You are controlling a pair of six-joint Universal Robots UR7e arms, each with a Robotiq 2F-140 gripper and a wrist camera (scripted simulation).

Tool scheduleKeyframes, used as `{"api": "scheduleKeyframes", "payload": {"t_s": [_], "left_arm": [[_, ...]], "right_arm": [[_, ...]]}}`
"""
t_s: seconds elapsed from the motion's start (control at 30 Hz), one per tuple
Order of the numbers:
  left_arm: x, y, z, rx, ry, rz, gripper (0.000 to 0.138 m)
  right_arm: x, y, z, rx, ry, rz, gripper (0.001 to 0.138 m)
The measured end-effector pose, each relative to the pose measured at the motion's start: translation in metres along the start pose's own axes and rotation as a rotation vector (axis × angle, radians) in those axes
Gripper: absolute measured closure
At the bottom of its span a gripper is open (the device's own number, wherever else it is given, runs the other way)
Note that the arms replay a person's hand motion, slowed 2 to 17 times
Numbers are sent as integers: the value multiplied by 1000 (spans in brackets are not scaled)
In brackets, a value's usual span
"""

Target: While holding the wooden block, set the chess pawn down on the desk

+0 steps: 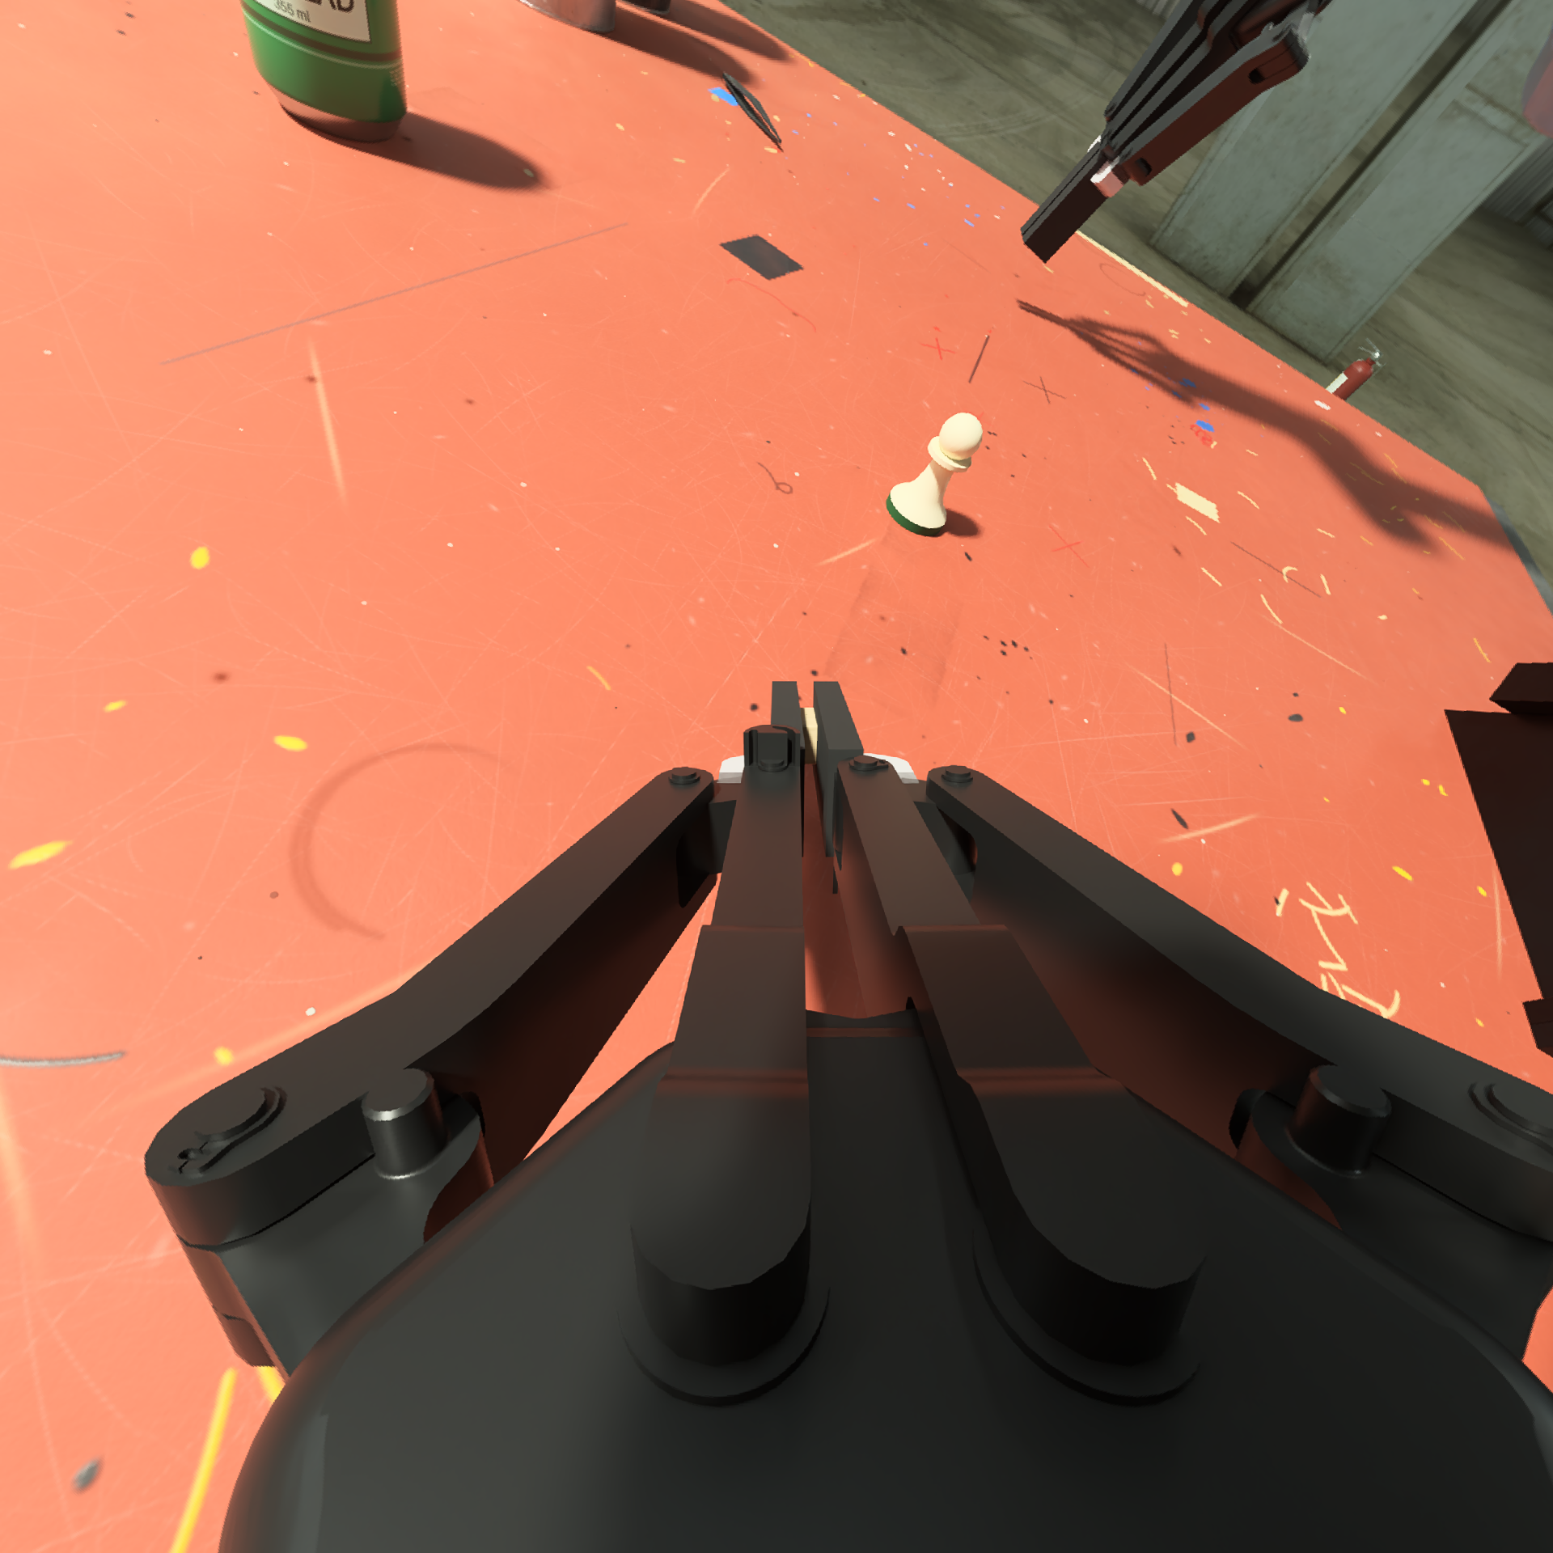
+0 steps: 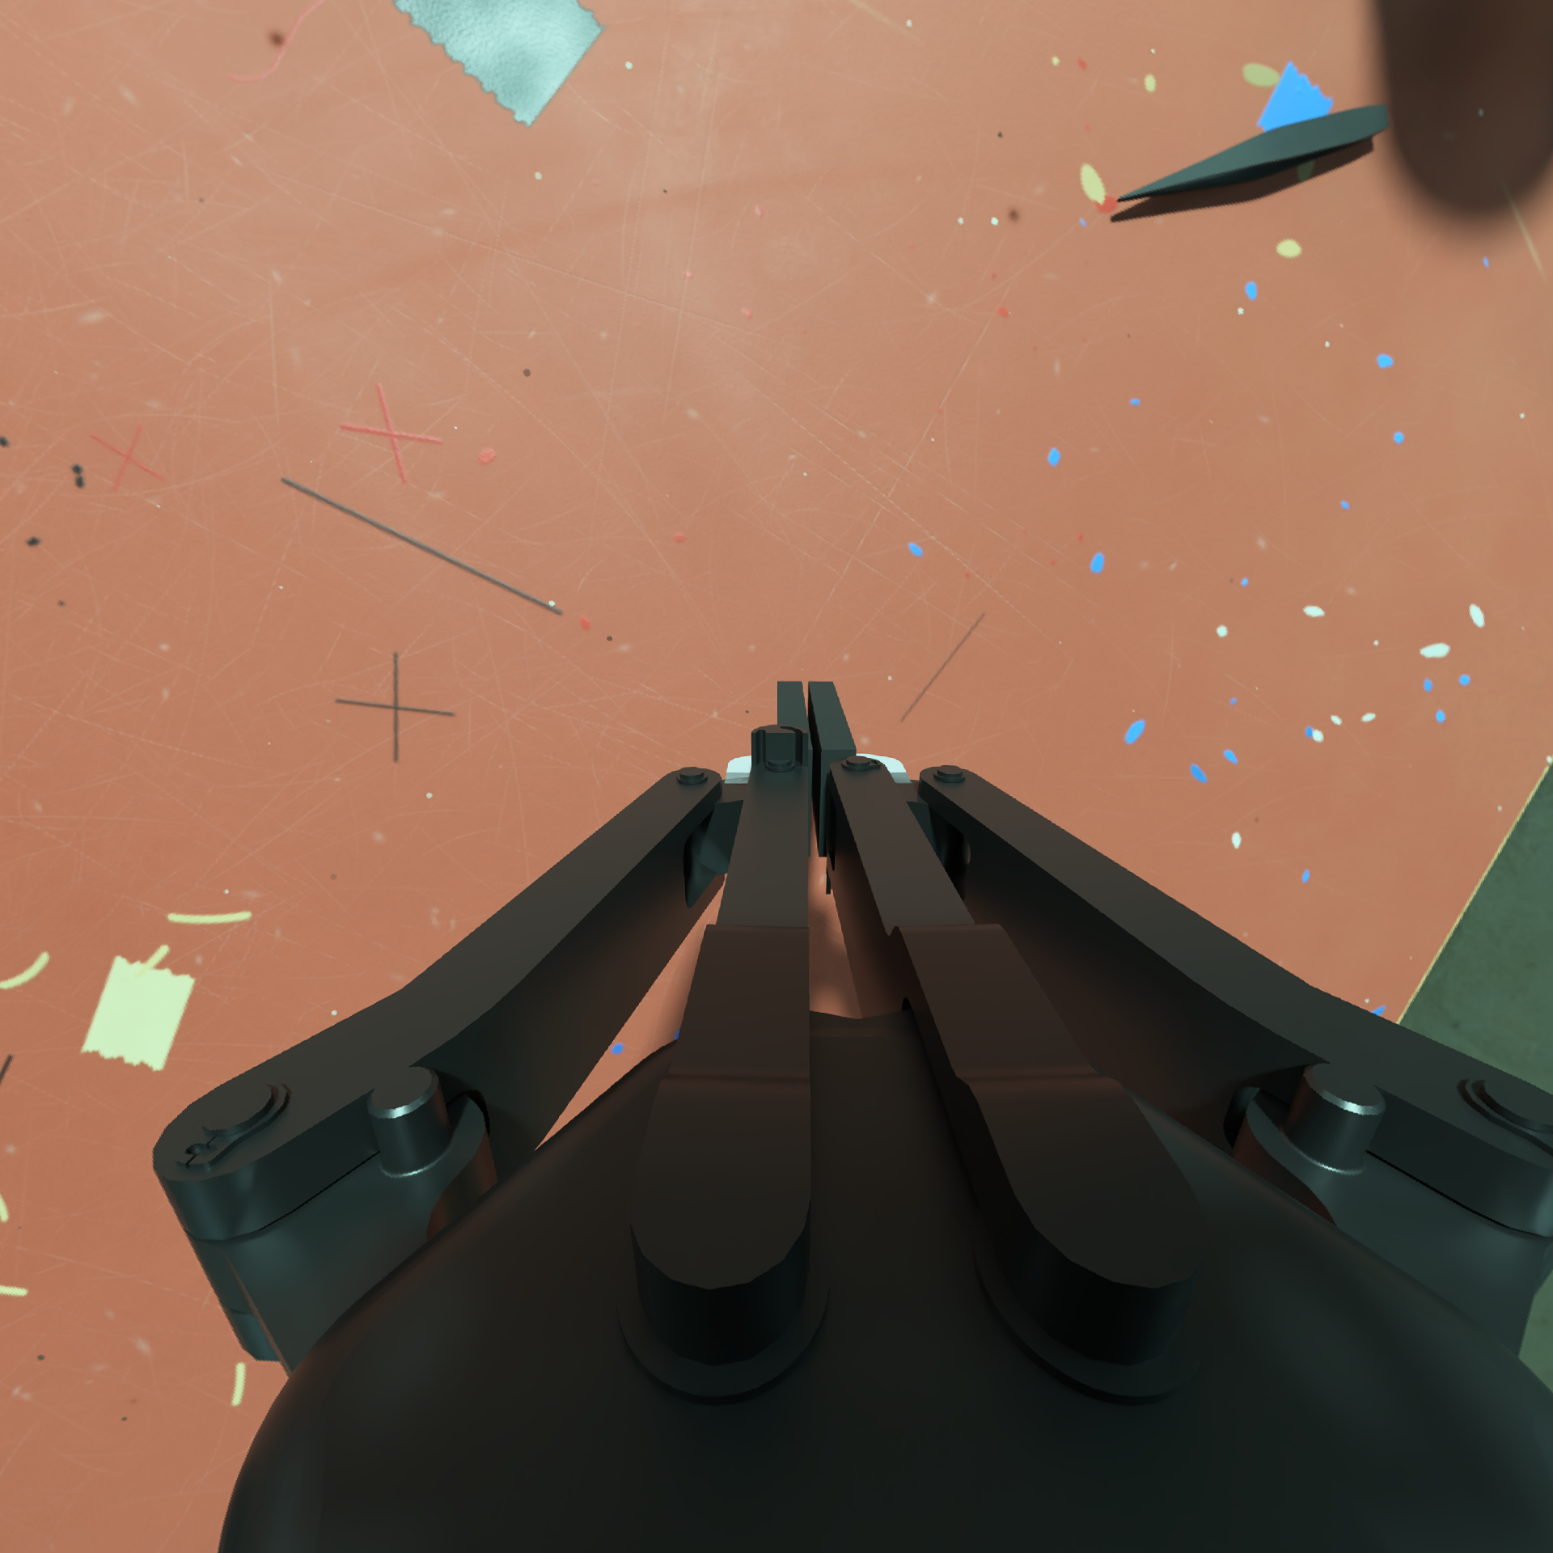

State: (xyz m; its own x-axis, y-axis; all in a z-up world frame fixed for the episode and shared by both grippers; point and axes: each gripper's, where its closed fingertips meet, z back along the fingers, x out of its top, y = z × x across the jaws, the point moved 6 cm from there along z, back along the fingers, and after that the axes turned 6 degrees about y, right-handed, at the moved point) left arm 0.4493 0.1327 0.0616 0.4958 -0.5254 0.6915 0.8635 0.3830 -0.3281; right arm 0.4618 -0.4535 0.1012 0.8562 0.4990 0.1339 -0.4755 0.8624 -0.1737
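Left gripper point(image 1: 805, 702) pinches what looks like the wooden block point(image 1: 810, 729) edge-on, right gripper point(image 2: 805, 702) is closed and empty, and the chess pawn point(image 1: 937, 475) stands on the tabletop point(image 1: 504, 504).

White printed label on the green bottle point(image 1: 328, 63).

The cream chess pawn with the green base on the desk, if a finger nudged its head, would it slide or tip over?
The cream chess pawn with the green base would probably tip: it is tall and narrow, its head far above a small round base. Once down, its round profile would likely let it roll on the flat orange desk.
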Motion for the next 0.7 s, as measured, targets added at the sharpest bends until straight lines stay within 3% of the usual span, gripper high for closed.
{"api": "scheduleKeyframes", "payload": {"t_s": [0.33,0.7], "left_arm": [[0,0,0,2,-1,-2,133],[0,0,0,5,-2,-5,133]], "right_arm": [[10,3,-5,-12,-2,49,138],[11,20,8,171,-110,115,138]]}}
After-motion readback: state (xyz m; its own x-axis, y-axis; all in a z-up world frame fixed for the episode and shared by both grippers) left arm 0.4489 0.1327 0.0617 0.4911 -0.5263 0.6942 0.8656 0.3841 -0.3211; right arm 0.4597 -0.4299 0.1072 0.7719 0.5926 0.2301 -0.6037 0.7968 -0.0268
